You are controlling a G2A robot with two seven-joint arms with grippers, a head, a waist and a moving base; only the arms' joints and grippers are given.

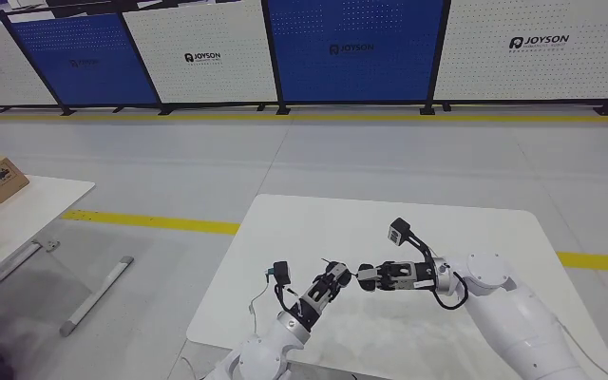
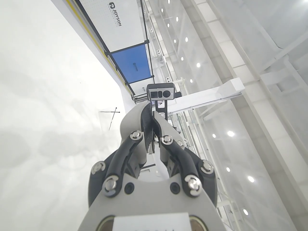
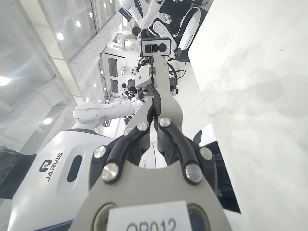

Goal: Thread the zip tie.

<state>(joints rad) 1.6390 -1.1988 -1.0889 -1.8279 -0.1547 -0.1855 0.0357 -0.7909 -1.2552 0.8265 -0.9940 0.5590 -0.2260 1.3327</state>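
Note:
Over the middle of the white table (image 1: 427, 228) my two grippers meet tip to tip. The left gripper (image 1: 339, 276) comes up from the near edge, the right gripper (image 1: 364, 277) comes in from the right. A thin black zip tie (image 1: 351, 275) bridges the small gap between them. The left wrist view has the left gripper (image 2: 152, 112) with its fingers pressed shut. In the right wrist view the right gripper (image 3: 154, 97) is shut too, and the zip tie (image 3: 152, 73) runs as a thin dark line from its tips toward the other arm.
Two spare black zip ties (image 2: 112, 115) lie crossed on the table just past the left gripper. Beyond the table's far edge a yellow floor line (image 1: 152, 222) runs along. Another white table (image 1: 38, 204) stands to the left.

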